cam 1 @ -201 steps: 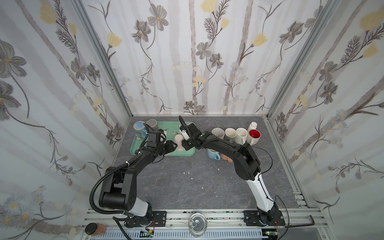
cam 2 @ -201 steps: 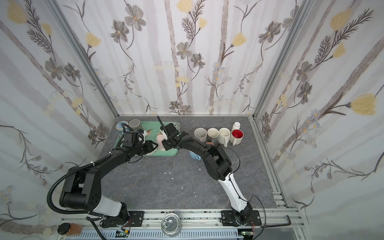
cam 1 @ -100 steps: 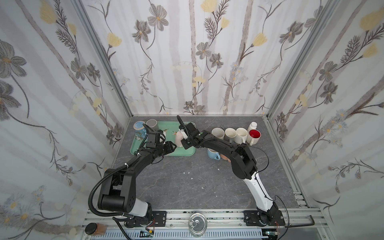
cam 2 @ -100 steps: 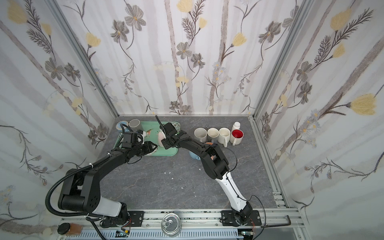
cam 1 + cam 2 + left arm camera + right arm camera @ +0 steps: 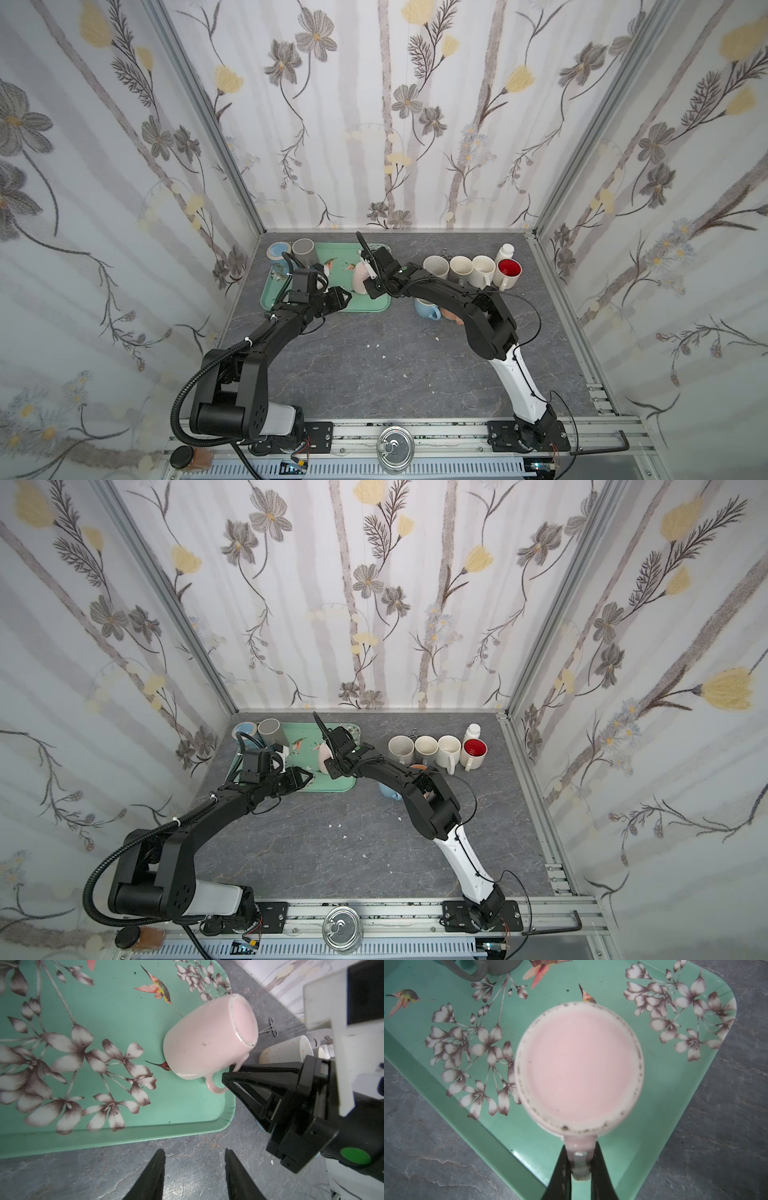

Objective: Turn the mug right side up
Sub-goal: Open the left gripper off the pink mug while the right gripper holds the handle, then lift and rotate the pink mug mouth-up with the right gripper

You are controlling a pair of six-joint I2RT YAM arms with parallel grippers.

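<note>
Inverted pink mug (image 5: 579,1066), right gripper (image 5: 580,1152) clamping handle (image 5: 580,1167)

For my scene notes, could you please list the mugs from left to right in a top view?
blue mug, grey mug, pink mug, blue mug, speckled mug, orange mug, cream mug, white mug, red-lined mug

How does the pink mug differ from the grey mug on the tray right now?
Pose: the pink mug stands base up; the grey mug stands mouth up. Grip: the right gripper has its jaws shut on the pink mug's handle; no gripper holds the grey mug. Colour: pink against grey. Both are handled mugs on the green tray.
</note>
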